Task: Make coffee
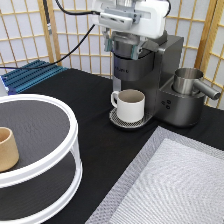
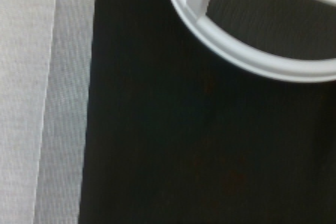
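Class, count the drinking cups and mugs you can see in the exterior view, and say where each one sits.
2. The white mug stands on the coffee machine's drip tray, under the gripper. The tan cup sits on the round white stand at the exterior view's left. Others may be hidden.

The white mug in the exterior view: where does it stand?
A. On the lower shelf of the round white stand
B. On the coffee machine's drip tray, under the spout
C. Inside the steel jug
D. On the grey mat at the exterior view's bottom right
B: the white mug sits on the round drip tray of the coffee machine, directly below its brewing head, handle toward the exterior view's left.
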Tool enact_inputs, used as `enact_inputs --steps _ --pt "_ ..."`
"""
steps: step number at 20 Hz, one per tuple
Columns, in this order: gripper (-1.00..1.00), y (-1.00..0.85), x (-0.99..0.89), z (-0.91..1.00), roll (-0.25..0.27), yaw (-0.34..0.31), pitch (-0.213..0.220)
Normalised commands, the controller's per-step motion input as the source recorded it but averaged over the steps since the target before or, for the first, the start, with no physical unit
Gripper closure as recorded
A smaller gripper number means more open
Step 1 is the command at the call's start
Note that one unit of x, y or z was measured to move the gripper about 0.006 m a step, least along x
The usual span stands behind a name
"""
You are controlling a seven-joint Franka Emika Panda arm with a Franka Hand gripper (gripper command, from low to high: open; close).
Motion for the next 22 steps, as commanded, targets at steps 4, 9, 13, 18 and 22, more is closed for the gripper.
enact_inputs --steps 4,9,13,18,22 --pt "-1.0 0.16 0.03 -1.0 -0.1 0.0 -0.017" --pt "-1.0 0.07 0.02 -1.0 -0.043 0.0 -0.013" --pt "-1.0 -0.27 0.0 -1.0 0.0 0.001 0.0" --pt "-1.0 -0.43 0.0 -1.0 0.0 -0.018 0.0" --pt "-1.0 -0.45 0.0 -1.0 0.0 -0.031 0.0"
